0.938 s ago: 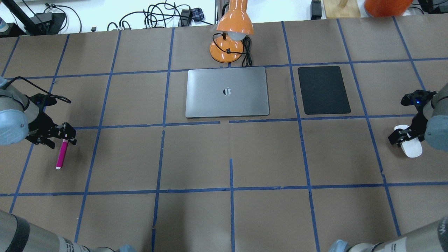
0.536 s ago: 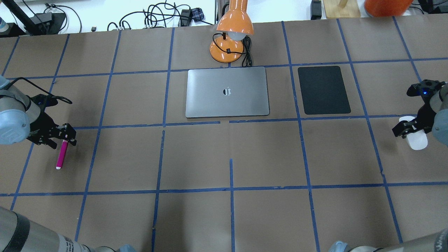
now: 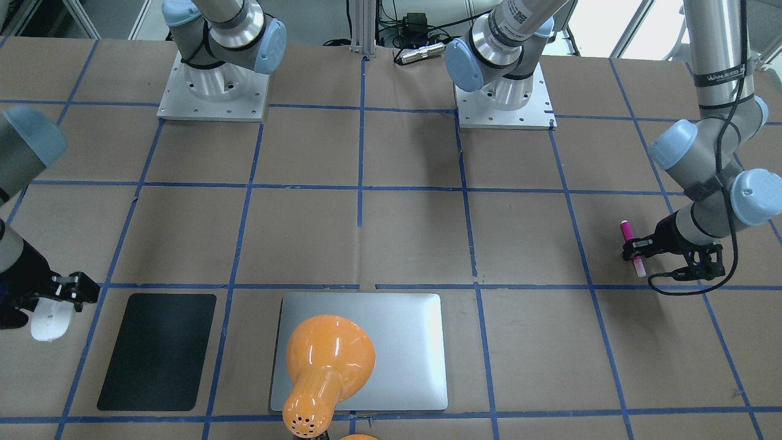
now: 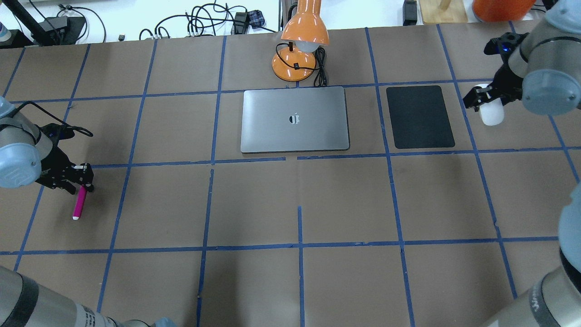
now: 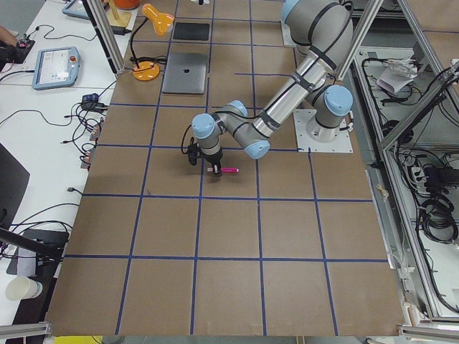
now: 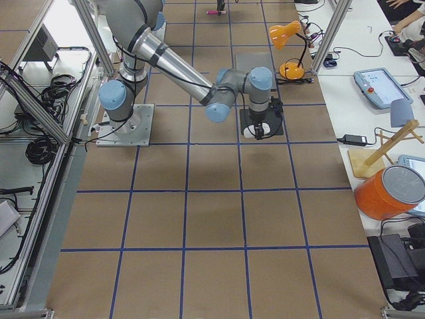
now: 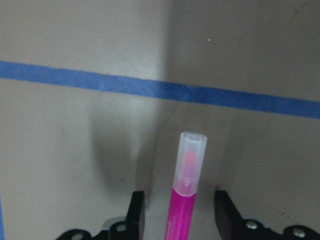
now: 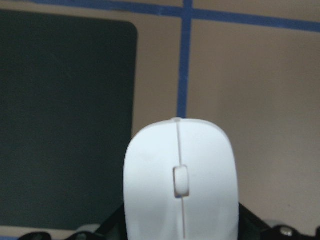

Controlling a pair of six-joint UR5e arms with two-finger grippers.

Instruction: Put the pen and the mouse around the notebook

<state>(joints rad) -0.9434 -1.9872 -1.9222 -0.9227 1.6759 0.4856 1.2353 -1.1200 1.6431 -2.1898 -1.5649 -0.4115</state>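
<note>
The pink pen (image 4: 80, 203) lies on the table at the near left. My left gripper (image 4: 82, 184) is low over its far end. In the left wrist view the pen (image 7: 186, 200) runs between the two fingers with a gap on each side, so this gripper is open. My right gripper (image 4: 489, 101) is shut on the white mouse (image 4: 491, 114) and holds it just right of the black mat (image 4: 420, 116). The mouse (image 8: 180, 180) fills the lower middle of the right wrist view. The silver notebook (image 4: 295, 136) lies closed at the far centre, apart from both grippers.
An orange desk lamp (image 4: 302, 43) with a black cord stands right behind the notebook, and its shade (image 3: 330, 357) covers part of the lid in the front-facing view. Blue tape lines grid the brown table. Both arm bases (image 3: 211, 91) sit on the robot's side.
The right arm has carried the mouse from the near right edge towards the far side, to beside the black mat. The left gripper has settled slightly over the pen, which has not moved.
</note>
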